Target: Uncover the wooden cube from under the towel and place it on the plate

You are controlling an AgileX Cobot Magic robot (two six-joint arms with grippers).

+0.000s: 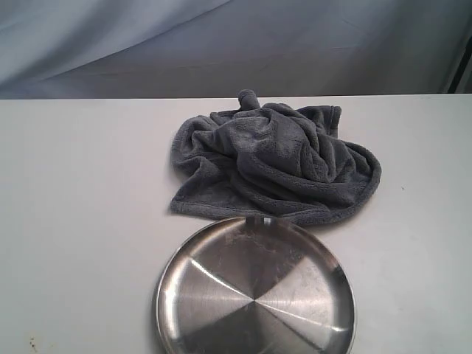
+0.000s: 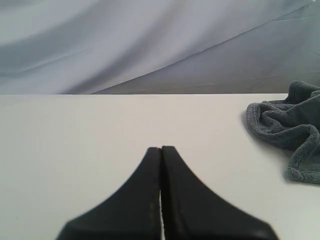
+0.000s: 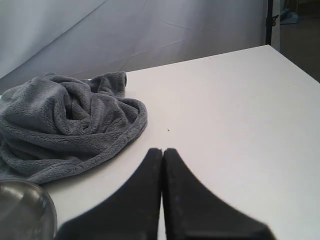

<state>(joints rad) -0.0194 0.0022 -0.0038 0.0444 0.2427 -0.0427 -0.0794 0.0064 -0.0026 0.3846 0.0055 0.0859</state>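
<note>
No text, label, brand or number can be read in any view. The towel (image 1: 273, 164), the steel plate (image 1: 254, 295) and the white table (image 1: 74, 221) carry no markings.

Two matte black grippers, one on each arm.
The left gripper (image 2: 161, 148) and the right gripper (image 3: 162, 150) look alike: each is a pair of smooth black fingers (image 2: 130, 200), broad and blurred at the near end, sweeping inward in a concave curve to narrow, blunt, rounded tips. A thin pale seam runs down the middle where the two meet.
</note>
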